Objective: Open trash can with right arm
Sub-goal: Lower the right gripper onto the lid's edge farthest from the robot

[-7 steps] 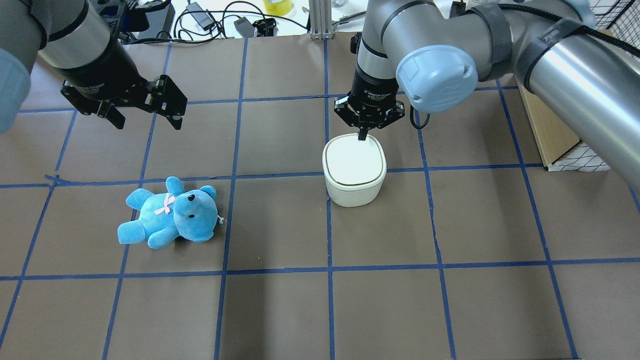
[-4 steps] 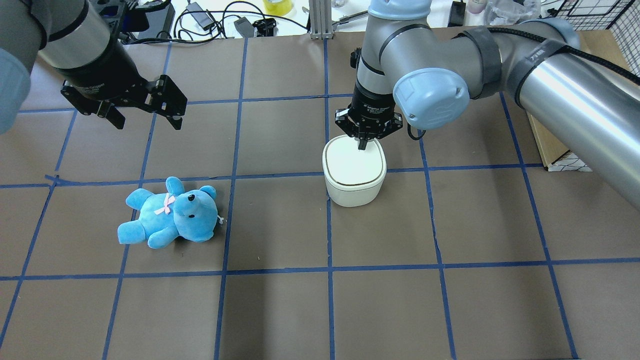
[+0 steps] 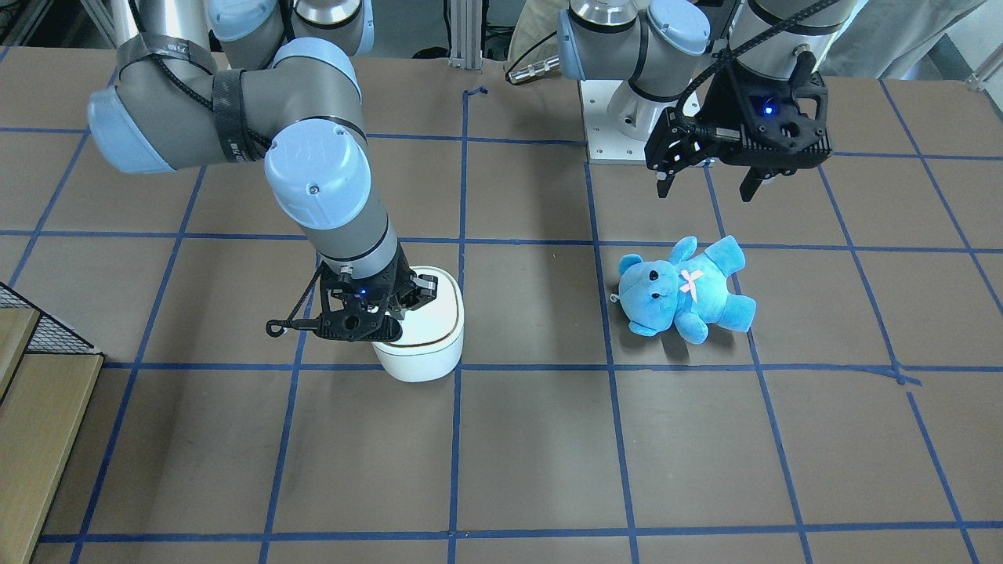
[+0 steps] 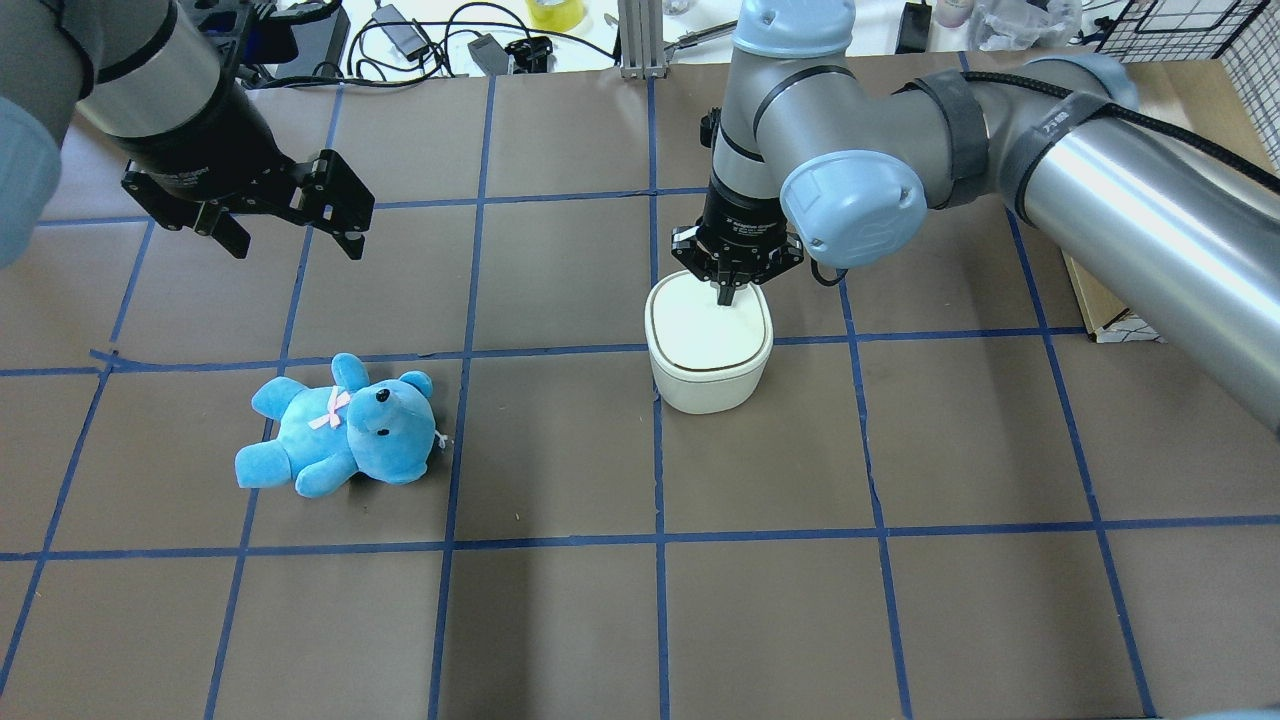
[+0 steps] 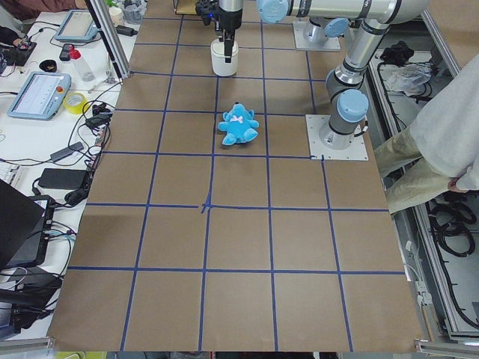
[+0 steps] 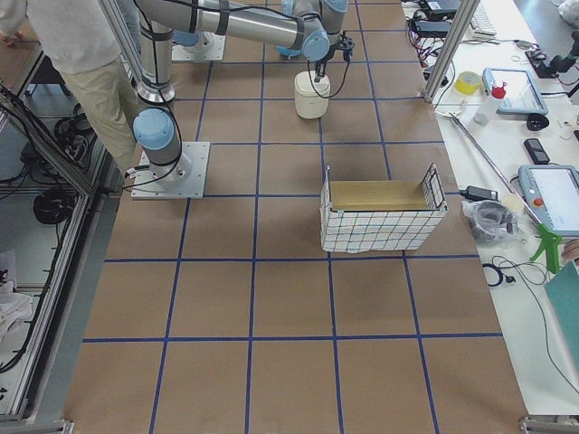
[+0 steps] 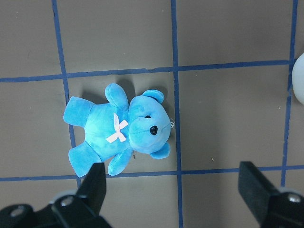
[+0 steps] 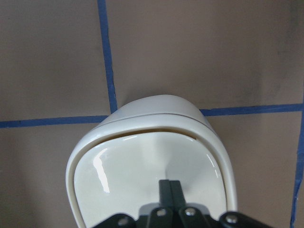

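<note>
the right gripper (image 4: 727, 292) is pinched tight with nothing in it. its fingertips (image 8: 169, 189) point straight down at the lid (image 4: 708, 330) of the white trash can (image 4: 706, 388) and look to be touching it. the can stands near the middle of the table (image 4: 900, 610), right by a spot where two blue tape lines cross. the tips sit close to the lid's far edge, not in its middle.

the lid looks flat and not up yet, so i think this is the push step: press that edge so the lid pops or tips. next, the arm likely needs a small straight push down. then it should lift up and away so the lid has room to swing. if the tips slide off the rim, the can could tip or scoot.

there is lots of bare table all around the can. the blue teddy bear (image 4: 340, 428) lies well apart. the left gripper (image 4: 292, 238) hangs wide open on that side, far from the can.
</note>
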